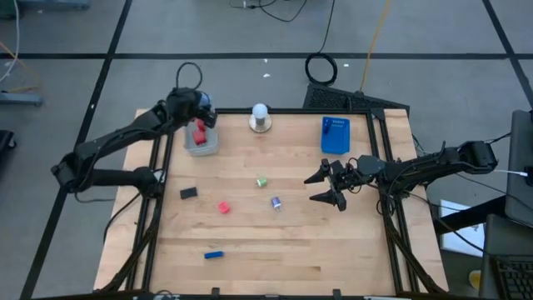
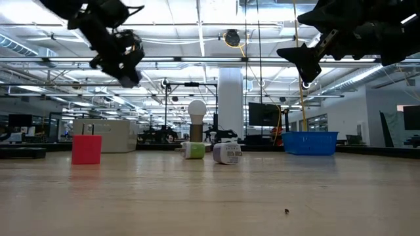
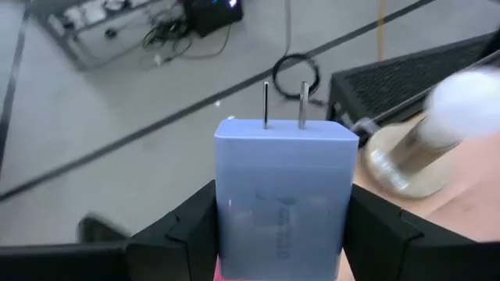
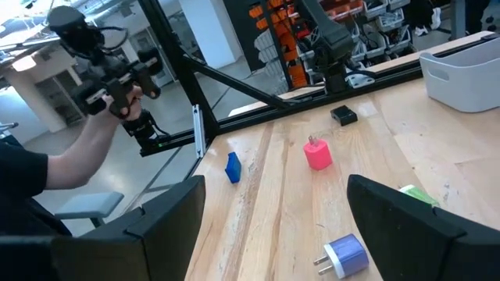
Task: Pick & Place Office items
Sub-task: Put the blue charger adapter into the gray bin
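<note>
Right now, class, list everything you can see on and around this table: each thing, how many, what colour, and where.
table: one, light wood, under everything
grey tray: one, grey, back left
red blocks: two, red, inside the grey tray
blue tray: one, blue, back right
ball on a stand: one, white, back edge between the trays
black block: one, black, left of middle
red plug: one, red, middle
green block: one, green, middle
purple plug: one, purple, middle
blue block: one, blue, near the front
charger: one, pale blue, in the left gripper
person: one, dark sleeve, beyond the table
left gripper: above the grey tray, holding the charger
right gripper: open, above the right side
</note>
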